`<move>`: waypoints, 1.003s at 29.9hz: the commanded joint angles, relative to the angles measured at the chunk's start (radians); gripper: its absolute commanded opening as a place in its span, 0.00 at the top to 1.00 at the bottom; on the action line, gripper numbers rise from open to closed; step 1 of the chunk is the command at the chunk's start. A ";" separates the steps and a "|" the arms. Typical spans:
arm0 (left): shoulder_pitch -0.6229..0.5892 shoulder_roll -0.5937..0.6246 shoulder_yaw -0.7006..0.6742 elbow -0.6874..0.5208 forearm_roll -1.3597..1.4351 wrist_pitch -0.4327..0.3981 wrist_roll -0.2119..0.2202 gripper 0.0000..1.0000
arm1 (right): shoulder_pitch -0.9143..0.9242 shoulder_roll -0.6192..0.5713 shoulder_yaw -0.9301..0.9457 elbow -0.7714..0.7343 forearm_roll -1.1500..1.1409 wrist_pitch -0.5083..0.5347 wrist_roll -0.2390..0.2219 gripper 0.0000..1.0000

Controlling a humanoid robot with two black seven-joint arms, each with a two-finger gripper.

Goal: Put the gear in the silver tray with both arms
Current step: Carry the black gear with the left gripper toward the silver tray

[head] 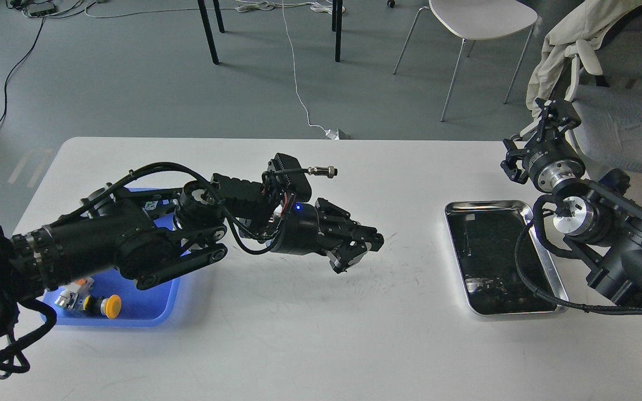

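Observation:
The silver tray (488, 205) lies on the right part of the white table, its dark bottom showing only reflections. My left gripper (375, 243) reaches out over the middle of the table, left of the silver tray, with its fingers together. No gear shows between them, and I cannot tell if something small is held. My right gripper (556, 116) is raised beyond the tray's far right corner, near the table's back edge, with its fingers spread and nothing in them.
A blue plastic tray (148, 318) at the left holds a yellow push button (111, 306) and small parts, mostly hidden under my left arm. A grey chair with a cloth (605, 33) stands close behind the right gripper. Bare table (321, 334) lies between the trays.

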 commanded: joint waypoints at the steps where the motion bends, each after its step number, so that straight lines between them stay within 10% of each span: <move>1: 0.010 -0.064 -0.001 0.050 -0.009 0.003 -0.001 0.89 | 0.010 -0.008 0.000 0.000 0.000 0.000 -0.001 0.01; 30: 0.087 -0.160 0.000 0.240 -0.072 0.043 -0.001 0.84 | 0.033 -0.011 -0.004 -0.028 0.000 0.009 -0.001 0.01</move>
